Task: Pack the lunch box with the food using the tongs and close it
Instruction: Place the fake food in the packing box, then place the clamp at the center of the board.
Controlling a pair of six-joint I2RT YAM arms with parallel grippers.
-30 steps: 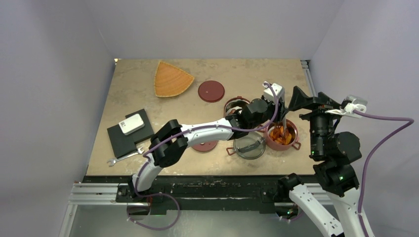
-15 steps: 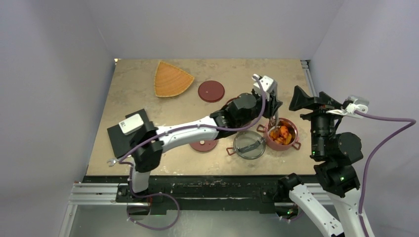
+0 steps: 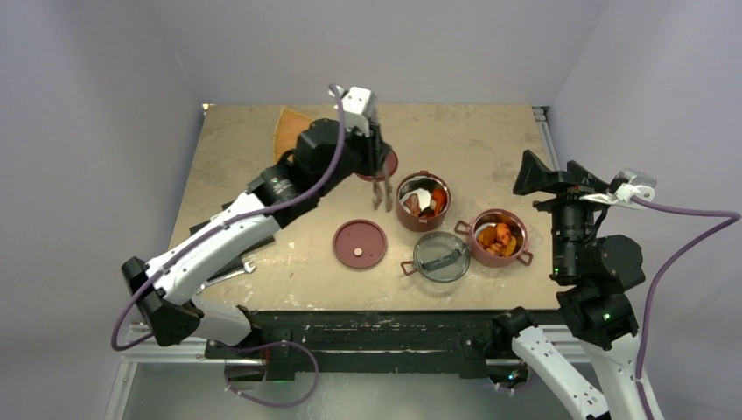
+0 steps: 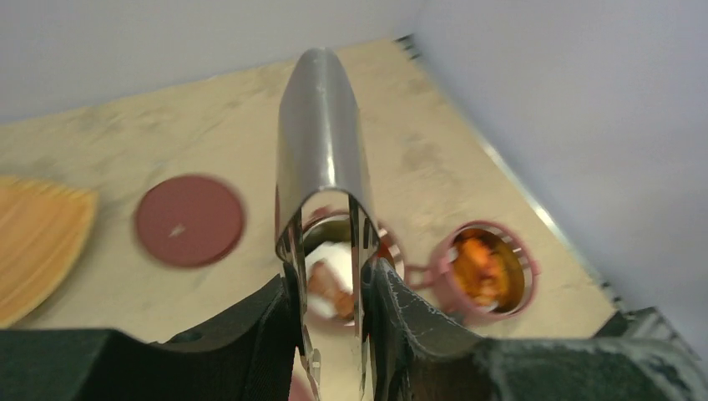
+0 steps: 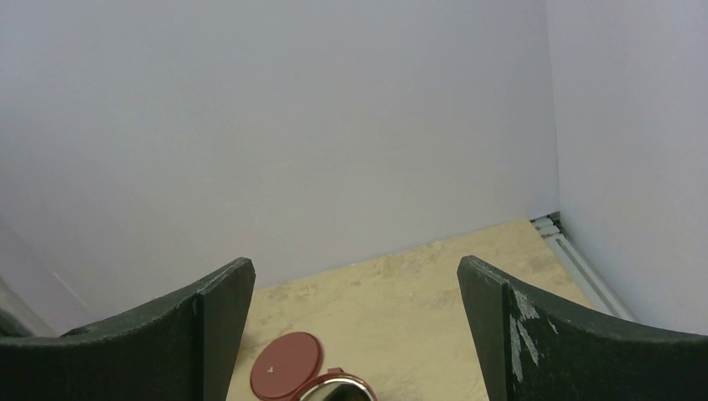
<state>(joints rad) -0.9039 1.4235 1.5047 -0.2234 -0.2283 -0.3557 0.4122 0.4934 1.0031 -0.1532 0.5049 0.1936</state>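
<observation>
My left gripper [image 3: 378,171] is shut on the silvery tongs [image 3: 383,194], which hang tips down just left of the back lunch box bowl [image 3: 423,202]. That bowl holds a white slice and red and brown food [image 3: 426,200]. The second bowl [image 3: 500,237] to the right holds orange food [image 3: 497,236]. In the left wrist view the tongs [image 4: 321,150] rise between my fingers [image 4: 401,326], with the tips out of frame. The right gripper [image 3: 532,174] hangs open above the table's right side, and nothing lies between its fingers [image 5: 501,326].
A smoky clear lid [image 3: 442,256] lies in front of the bowls. One dark-red disc lid [image 3: 360,242] lies near the middle, another [image 4: 190,220] at the back. The orange tray [image 4: 33,242] sits back left. A wrench [image 3: 229,276] lies front left.
My left arm has lifted the tongs out of the right bowl and swung back and to the left, past the back bowl. The right arm has not moved.
</observation>
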